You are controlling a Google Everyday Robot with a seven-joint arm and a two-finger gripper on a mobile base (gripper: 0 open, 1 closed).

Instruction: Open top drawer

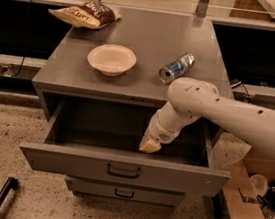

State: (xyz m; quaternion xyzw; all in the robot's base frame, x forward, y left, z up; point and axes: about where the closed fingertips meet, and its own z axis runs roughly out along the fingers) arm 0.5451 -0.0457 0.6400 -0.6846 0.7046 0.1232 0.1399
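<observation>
Top drawer [70,160], grey sheet metal, was found pulled well out of the bench [152,38]; the deep matte interior was exposed, with a dark rectangular handle [123,170] centred on the flat front. Gripper [150,144], tan and wedge-shaped on a smooth white arm [218,109], was recorded inside the drawer cavity, right of centre, near the front wall; whether it was spread or closed could not be told. Open room was noted to its left. On the bench top, a round pale bowl [112,59], a can [176,69] on its side and a crinkled snack bag [84,14] were logged. Speckled floor [3,129] was seen below.
</observation>
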